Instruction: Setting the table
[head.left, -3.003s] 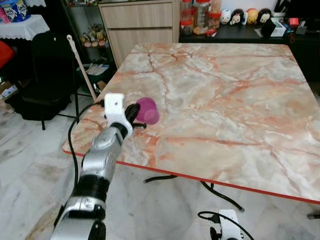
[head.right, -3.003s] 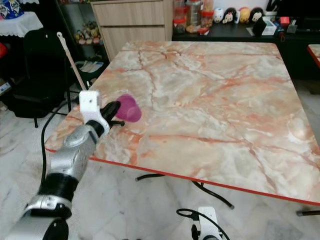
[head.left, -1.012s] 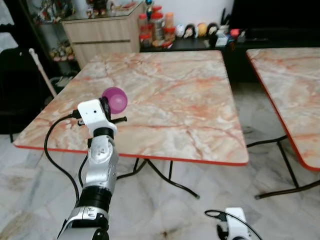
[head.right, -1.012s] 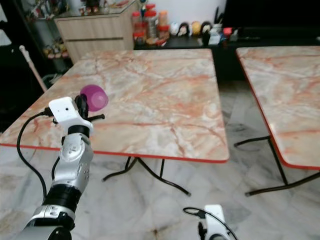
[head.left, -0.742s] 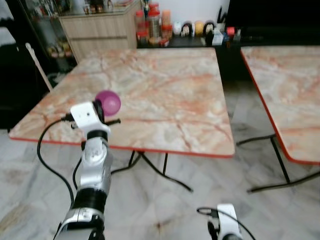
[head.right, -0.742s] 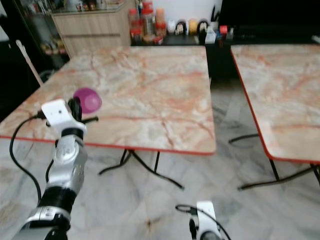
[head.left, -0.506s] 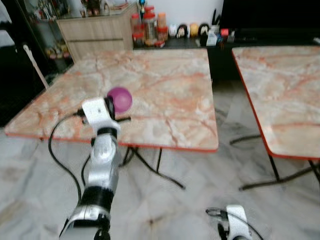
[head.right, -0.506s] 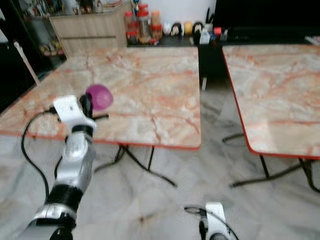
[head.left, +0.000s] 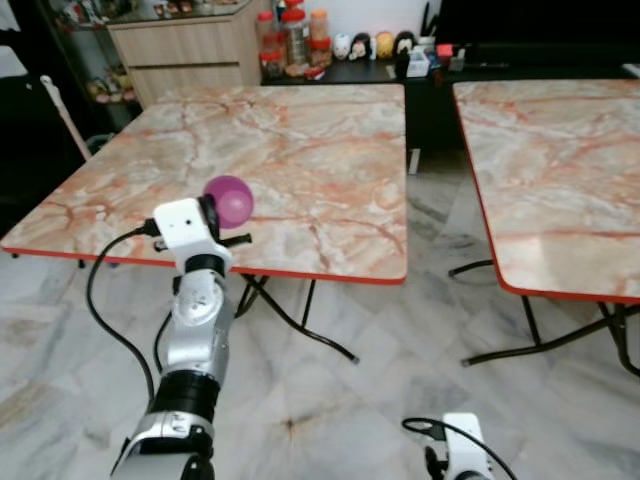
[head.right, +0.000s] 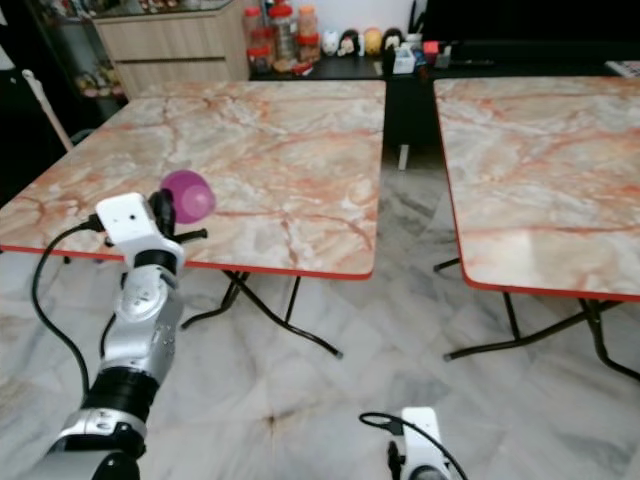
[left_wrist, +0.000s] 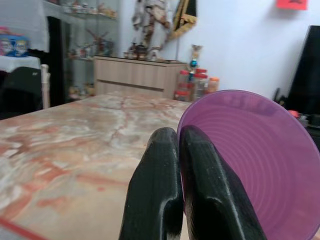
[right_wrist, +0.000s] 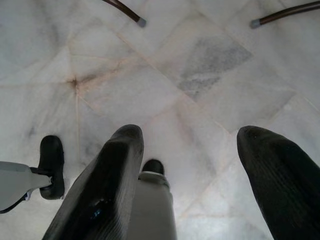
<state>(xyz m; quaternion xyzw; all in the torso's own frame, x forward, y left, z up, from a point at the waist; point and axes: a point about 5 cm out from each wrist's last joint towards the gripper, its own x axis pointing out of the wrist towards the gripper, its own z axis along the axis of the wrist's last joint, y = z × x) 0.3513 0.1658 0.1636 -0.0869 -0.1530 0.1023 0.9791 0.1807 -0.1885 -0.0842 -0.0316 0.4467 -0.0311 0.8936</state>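
Observation:
A purple plastic cup (head.left: 229, 201) is held up in the air by my left gripper (head.left: 212, 212), in front of the near edge of a marble table (head.left: 300, 150). In the left wrist view the two black fingers (left_wrist: 160, 190) are pressed together on the rim of the purple cup (left_wrist: 245, 160), whose mouth faces the camera. My right gripper (right_wrist: 192, 150) hangs low over the marble floor, fingers wide apart and holding nothing.
A second marble table (head.left: 560, 170) stands to the right, with a floor gap between the two. Behind them are a wooden cabinet (head.left: 190, 60), jars (head.left: 290, 35) and a dark counter with figurines. A pale stick (head.left: 62, 115) leans at the far left.
The camera has backed away from the table and turned right, so the second table has come into view. The purple cup stays in my left gripper.

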